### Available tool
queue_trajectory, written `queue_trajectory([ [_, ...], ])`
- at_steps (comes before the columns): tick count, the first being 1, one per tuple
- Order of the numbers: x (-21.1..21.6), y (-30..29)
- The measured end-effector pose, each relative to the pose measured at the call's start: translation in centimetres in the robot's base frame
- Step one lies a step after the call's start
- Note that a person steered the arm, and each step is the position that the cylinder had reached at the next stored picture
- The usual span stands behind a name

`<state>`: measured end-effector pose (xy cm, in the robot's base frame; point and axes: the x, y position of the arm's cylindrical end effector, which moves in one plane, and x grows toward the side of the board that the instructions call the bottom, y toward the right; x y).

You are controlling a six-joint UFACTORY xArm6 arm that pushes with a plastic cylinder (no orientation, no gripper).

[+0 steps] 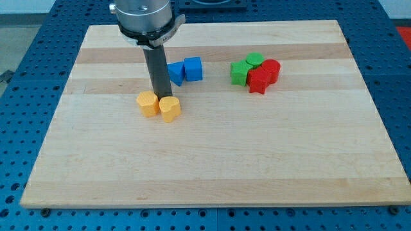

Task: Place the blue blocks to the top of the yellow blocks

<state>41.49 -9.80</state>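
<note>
two blue blocks (185, 70) are seen side by side, above two yellow blocks (159, 105). my tip (162, 96), a bare rod with nothing held, is set low just behind the yellow pair.

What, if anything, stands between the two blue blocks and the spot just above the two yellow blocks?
No block does. Only my tip, the tool's end, sits there: it rests just above the yellow blocks, with the blue blocks up and to its right. The green and red blocks lie well off to the view's right.

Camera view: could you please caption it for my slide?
My tip sits between the blue blocks above and yellow blocks below.
</note>
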Motion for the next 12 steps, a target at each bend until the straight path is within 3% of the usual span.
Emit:
queue_trajectory([
  [2,-2.3,1.0],
  [3,-1.3,-0.1],
  [4,-1.8,-4.4],
  [6,-12.0,-4.5],
  [7,-12.8,2.3],
  [8,-12.2,7.7],
  [9,-10.4,8.2],
  [12,-4.8,4.4],
])
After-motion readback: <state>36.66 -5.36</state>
